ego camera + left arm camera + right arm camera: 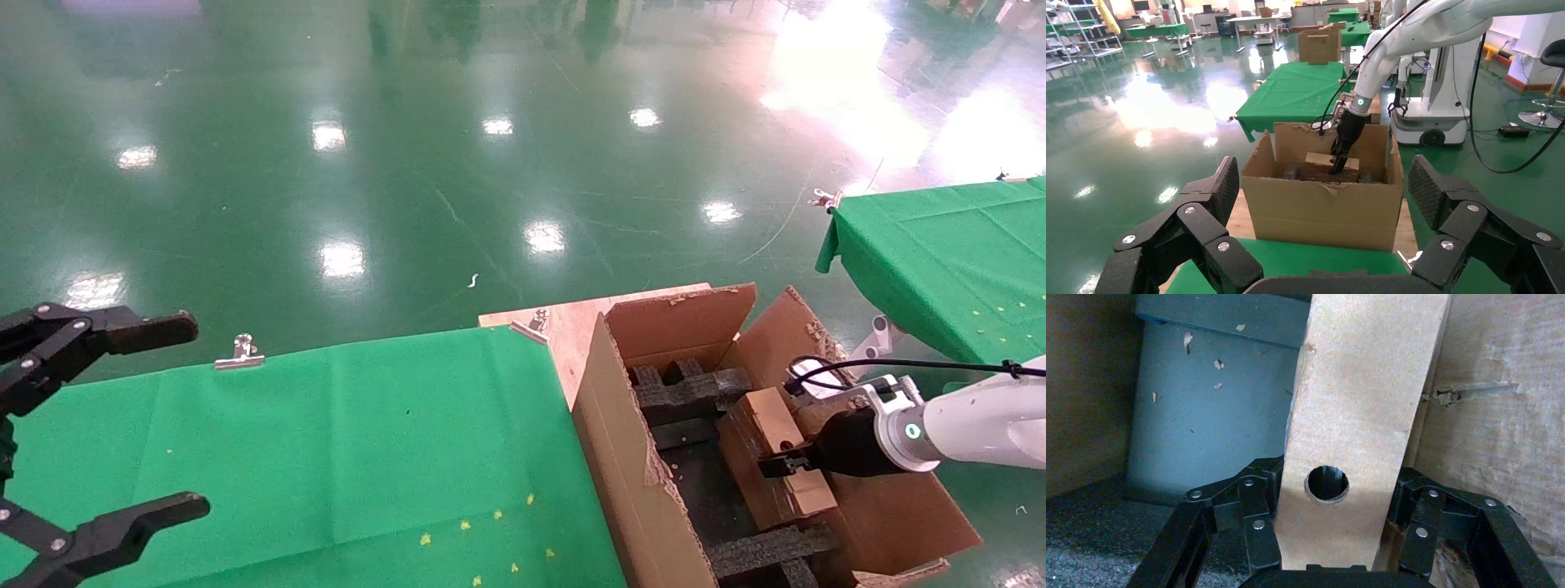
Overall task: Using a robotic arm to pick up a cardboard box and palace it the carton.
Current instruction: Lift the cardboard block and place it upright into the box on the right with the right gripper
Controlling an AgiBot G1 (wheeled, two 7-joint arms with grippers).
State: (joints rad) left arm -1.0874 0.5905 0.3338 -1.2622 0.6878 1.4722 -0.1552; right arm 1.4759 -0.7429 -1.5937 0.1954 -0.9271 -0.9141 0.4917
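Right wrist view gives us the plainest reading: our right gripper (1330, 563) is clenched on the cardboard box (1364, 416), its linked fingers (1257, 523) pressed against both faces of the thin panel, with a round hole showing just above the grip. From the head view, the same right gripper (784, 465) reaches in from about three o'clock and holds the cardboard box (776, 425) inside the carton (629, 457), down among the black foam inserts (686, 392) and close to the carton's right-hand wall. The white robotic arm (981, 425) trails off toward three o'clock with its green ring lit. We judge that we are at the placing step, the box already within the carton but not let go. The next move, as we see it, calls for settling it against the foam, parting the fingers and lifting clear of the ragged flaps. Our left gripper (122, 425) is parked at about nine o'clock over the green-clothed table (343, 441), spread wide and holding nothing.
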